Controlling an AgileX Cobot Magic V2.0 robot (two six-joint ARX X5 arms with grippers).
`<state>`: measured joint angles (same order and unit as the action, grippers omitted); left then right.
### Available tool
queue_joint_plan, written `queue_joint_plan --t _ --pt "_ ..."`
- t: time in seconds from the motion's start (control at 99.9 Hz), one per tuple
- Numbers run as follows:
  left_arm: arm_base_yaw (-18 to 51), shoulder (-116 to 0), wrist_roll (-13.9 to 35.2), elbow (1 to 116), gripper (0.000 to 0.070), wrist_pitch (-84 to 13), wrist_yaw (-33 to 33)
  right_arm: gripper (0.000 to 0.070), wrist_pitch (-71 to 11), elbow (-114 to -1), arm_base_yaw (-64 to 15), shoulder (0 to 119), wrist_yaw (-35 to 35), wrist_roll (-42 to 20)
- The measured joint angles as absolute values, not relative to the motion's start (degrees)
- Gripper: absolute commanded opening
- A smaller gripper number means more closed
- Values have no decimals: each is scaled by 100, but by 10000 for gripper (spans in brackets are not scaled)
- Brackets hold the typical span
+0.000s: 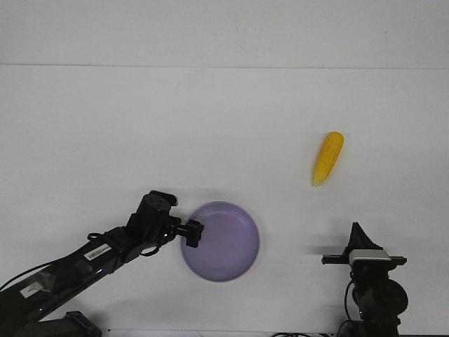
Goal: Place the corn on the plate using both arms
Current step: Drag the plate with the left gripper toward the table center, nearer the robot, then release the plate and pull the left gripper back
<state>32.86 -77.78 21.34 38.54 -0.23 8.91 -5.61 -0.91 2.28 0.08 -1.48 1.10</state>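
The yellow corn [328, 159] lies on the white table at the right, its pointed end toward me. The lavender plate [231, 263] sits at the front centre and holds nothing. My left gripper [191, 234] reaches in from the lower left and is at the plate's left rim, its fingers wide open. My right gripper [359, 233] is at the front right, pointing away from me, its fingers together in a point and holding nothing. It is well short of the corn and to the right of the plate.
The white table [210, 126] ends at a far edge near the top of the view. The right arm's silver-grey block [365, 257] sits just behind its gripper. Nothing else lies on the table.
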Motion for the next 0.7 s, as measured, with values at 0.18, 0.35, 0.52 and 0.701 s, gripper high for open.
queue_joint_plan --t 0.18,0.35,0.52,0.701 --pt "3118 -7030 1990 3850 544 -45 864 16 -561 -91 228 8 -148 110" --pt "3061 -5306 1741 3850 543 -355 462 16 -528 -91 228 8 -154 104" --pt "3061 -3557 1529 3809 543 -1017 156 16 -526 -91 228 8 -591 -690" --pt "3061 -2377 1470 3291 539 -1798 -158 4 -176 -93 226 8 -777 -1610"
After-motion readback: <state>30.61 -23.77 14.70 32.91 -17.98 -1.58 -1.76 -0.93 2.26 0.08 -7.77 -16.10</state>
